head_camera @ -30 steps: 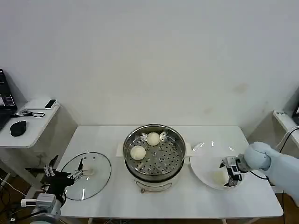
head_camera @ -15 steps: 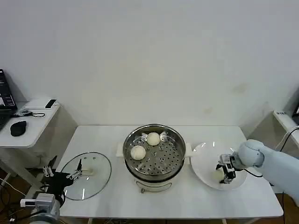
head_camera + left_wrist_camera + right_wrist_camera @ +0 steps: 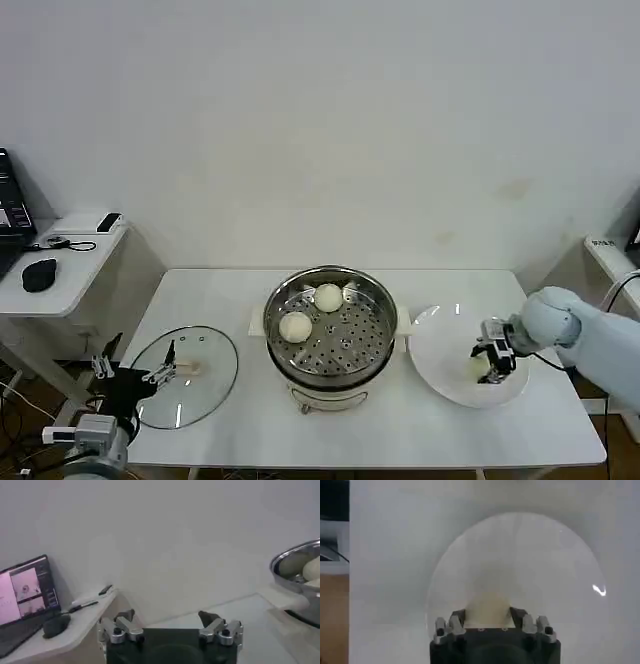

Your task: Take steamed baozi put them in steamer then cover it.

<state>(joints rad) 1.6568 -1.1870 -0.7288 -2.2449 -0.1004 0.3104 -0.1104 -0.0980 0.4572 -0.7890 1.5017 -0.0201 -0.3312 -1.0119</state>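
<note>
Glass cover (image 3: pixel 185 376) lies flat on the white worktop (image 3: pixel 350 430) at the left, with the left gripper (image 3: pixel 135 377) parked beside it, fingers spread. Centre, the steamer (image 3: pixel 331 335) holds steamed baozi (image 3: pixel 295 326) on its tray. Rightward, the right gripper (image 3: pixel 492 370) clasps another baozi (image 3: pixel 490 608) on the white plate (image 3: pixel 440 345).

My right hand (image 3: pixel 488 614) covered the lower part of the baozi (image 3: pixel 489 602); the steamer (image 3: pixel 299 577) was cut off by the left wrist view's edge.
</note>
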